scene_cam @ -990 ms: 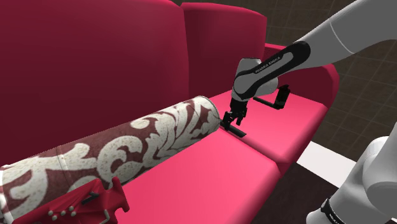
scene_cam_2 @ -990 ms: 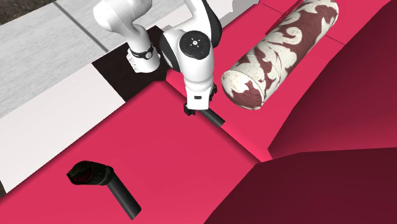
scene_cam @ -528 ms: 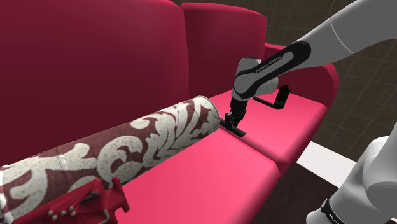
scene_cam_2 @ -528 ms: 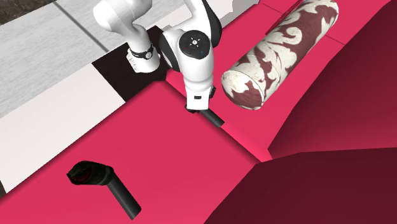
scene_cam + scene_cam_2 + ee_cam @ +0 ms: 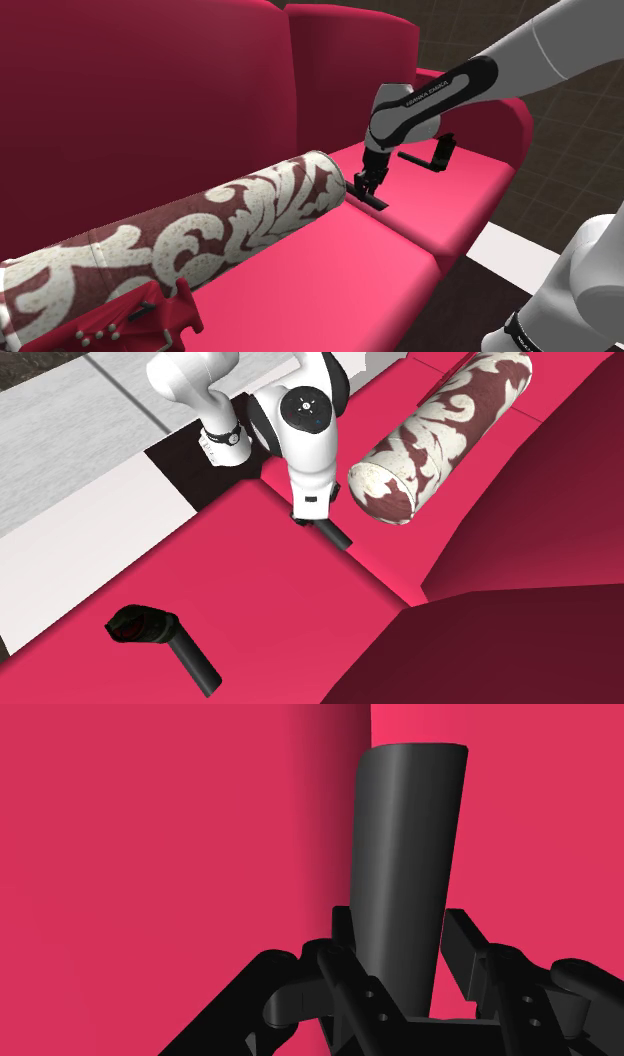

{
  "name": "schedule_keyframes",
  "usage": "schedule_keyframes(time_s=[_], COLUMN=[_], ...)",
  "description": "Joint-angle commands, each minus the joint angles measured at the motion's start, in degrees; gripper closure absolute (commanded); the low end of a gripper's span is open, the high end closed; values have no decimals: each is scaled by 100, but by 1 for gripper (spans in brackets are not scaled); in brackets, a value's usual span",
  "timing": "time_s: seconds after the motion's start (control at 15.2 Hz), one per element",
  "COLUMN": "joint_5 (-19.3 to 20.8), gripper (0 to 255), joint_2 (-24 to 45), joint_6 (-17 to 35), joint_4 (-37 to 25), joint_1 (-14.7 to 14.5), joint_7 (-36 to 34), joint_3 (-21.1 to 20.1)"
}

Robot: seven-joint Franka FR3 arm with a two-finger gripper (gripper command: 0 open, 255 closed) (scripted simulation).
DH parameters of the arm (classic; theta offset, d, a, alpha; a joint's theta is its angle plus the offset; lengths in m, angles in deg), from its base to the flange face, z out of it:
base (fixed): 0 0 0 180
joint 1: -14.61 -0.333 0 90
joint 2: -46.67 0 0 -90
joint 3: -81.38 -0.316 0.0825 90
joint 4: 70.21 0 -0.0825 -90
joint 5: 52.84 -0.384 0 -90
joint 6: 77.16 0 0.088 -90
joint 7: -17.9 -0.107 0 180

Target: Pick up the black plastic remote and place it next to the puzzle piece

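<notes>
One black slab-shaped remote [image 5: 373, 199] is in play, and the all-black two-finger pincer [image 5: 366, 182] of the single white arm [image 5: 520, 60] is clamped on one end of it. In the wrist view the two fingers [image 5: 342, 944] press against the remote's [image 5: 405, 854] long sides, and its free end reaches away from the pincer [image 5: 400, 964] over red upholstery.

One long cylindrical bolster [image 5: 230, 225], maroon with a cream scroll pattern, lies on the seat of one crimson sofa [image 5: 300, 290]. The remote hangs just beside the bolster's round end cap, over the seam where two seat cushions meet. Whether its lower end touches the fabric cannot be told.

From the second exterior view, the pincer [image 5: 304, 520] points down with the remote [image 5: 336, 537] slanting out beneath it, near the bolster's [image 5: 440, 437] capped end. One dark, bent, L-shaped object [image 5: 165, 637] lies on the seat cushion well apart from the bolster, beyond the remote from it. One red, angular, studded object [image 5: 140, 320] sits against the bolster's long side near its other end. Which of these two is the puzzle piece cannot be told.
</notes>
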Motion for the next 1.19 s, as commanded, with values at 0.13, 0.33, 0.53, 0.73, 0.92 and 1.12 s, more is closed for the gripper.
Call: schedule_keyframes(time_s=[0.13, 0.33, 0.53, 0.73, 0.92, 1.12], joint_5=[71, 115, 154, 187, 215, 239], gripper=[255, 255, 255, 255, 255, 255], joint_2=[-196, -332, -457, -570, -671, -760], joint_6=[-318, -552, -787, -1021, -1254, -1487], joint_4=[-127, -229, -342, -466, -601, -747], joint_1=[7, 11, 15, 18, 21, 23], joint_7=[-64, -109, -150, -186, -220, -250], joint_3=[2, -1, -5, -9, -14, -20])
